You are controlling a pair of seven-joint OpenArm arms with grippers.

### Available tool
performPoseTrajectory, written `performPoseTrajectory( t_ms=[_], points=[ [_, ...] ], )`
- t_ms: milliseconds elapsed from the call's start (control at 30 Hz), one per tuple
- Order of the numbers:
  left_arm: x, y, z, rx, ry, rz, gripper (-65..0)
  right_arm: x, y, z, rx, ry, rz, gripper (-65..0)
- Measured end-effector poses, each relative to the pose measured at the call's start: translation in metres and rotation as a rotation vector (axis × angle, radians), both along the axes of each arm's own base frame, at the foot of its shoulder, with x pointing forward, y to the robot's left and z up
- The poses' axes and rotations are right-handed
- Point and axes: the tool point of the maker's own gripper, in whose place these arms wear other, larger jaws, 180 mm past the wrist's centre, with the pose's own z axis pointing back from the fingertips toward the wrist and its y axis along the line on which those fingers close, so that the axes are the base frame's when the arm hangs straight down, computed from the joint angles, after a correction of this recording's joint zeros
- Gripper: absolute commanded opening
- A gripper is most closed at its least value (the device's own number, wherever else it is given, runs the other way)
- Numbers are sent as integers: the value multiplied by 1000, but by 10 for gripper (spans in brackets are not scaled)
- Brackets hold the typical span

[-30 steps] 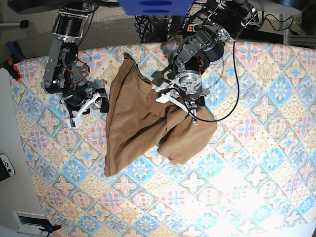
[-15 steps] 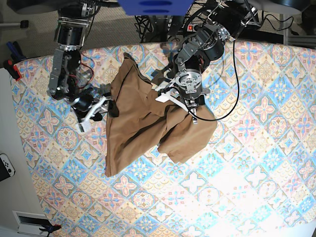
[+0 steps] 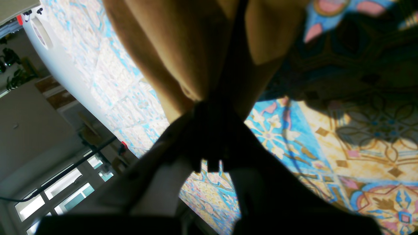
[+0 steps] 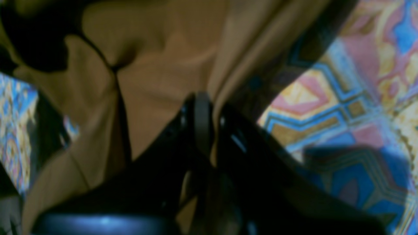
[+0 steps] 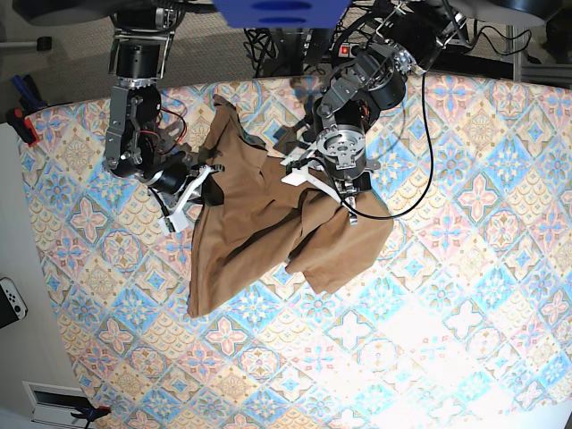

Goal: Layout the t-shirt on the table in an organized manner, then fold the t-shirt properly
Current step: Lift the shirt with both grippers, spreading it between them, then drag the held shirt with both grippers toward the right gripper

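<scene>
The tan-brown t-shirt [image 5: 259, 214] lies crumpled on the patterned table [image 5: 447, 295], left of the middle. My left gripper [image 5: 349, 198], on the right arm in the base view, is shut on a bunch of the shirt's right part. The left wrist view shows its dark fingers [image 3: 196, 130] pinching the cloth [image 3: 183, 42]. My right gripper [image 5: 211, 181] is at the shirt's left edge. In the right wrist view its jaws [image 4: 204, 114] stand together on a fold of the shirt [image 4: 163, 65] above the table [image 4: 326, 107].
A white game controller [image 5: 11, 302] lies off the table's left edge. A black cable [image 5: 425, 116] runs over the table from the back right. A blue object [image 5: 281, 11] and dark gear stand behind the table's far edge.
My right arm has moved right from the bare table to the shirt's left edge and closed on it. The shirt's upper left part has shifted slightly. My left gripper has stayed put.
</scene>
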Motion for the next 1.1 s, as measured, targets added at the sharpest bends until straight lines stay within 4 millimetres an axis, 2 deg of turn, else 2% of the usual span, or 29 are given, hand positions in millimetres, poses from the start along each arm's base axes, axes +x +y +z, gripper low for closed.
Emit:
performPoseTrajectory(
  t_ms=[133,233,300,367,433,500,600,800,867,1000,1100],
  points=[
    [3,-6,4,-30,-5,23,-650,2,-6,-2,13,37,-86,-650],
    [12,-2,21,-121,-55,112,-650,5,-14,-1,27,48,-150,-650],
    [19,3,38,-155,-104,149,-650,10,-45,1,37,51,-276,-650],
    [21,5,47,-187,-127,160,-650,14,-86,5,5,48,-386,-650],
    [15,2,41,-201,-105,155,-650,18,-116,11,-11,38,-472,-650],
    [0,-2,28,-206,-57,140,-650,21,-131,18,-2,20,-521,-650],
    [-24,4,8,-182,12,140,-650,22,-136,19,19,19,-553,-650],
    [-53,11,-13,-156,86,123,-650,10,-165,15,35,63,-700,-650],
    [-59,15,-17,-140,100,117,-650,8,-167,14,35,68,-710,-650],
    [-55,20,-15,-136,88,129,-650,9,-165,14,39,68,-709,-650],
    [-46,15,12,-200,19,145,-558,9,-166,15,38,64,-710,-650]
  ],
)
